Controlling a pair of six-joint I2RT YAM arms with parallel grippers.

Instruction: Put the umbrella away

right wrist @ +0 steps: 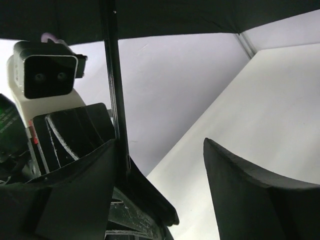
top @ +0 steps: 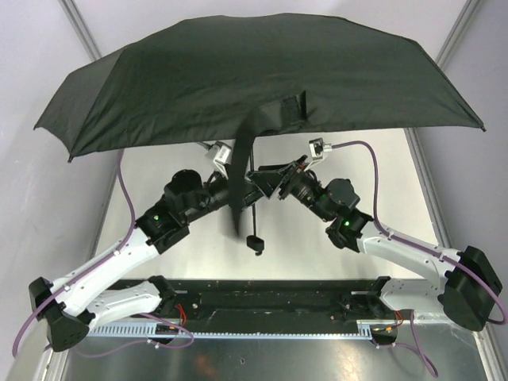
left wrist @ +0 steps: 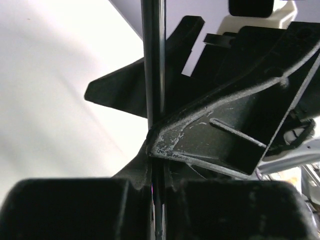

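Observation:
The umbrella (top: 262, 79) stands open, its black canopy spreading over the far end of the table. Its slim shaft (left wrist: 152, 60) runs down to a small black handle (top: 255, 241) with a cord, and a black strap (top: 248, 151) hangs from the canopy. My left gripper (top: 236, 189) is shut on the shaft, which is pinched between its fingers in the left wrist view (left wrist: 159, 165). My right gripper (top: 267, 181) is open. The shaft (right wrist: 114, 90) lies against its left finger (right wrist: 85, 180), while its right finger (right wrist: 250, 195) stands well apart.
The grey table (top: 349, 159) is bordered by pale walls and metal frame posts (top: 79, 24). A black rail (top: 270, 295) crosses the near edge between the arm bases. Purple cables (top: 373, 167) loop beside each arm. The left wrist's camera housing (right wrist: 47, 75) sits close to the right gripper.

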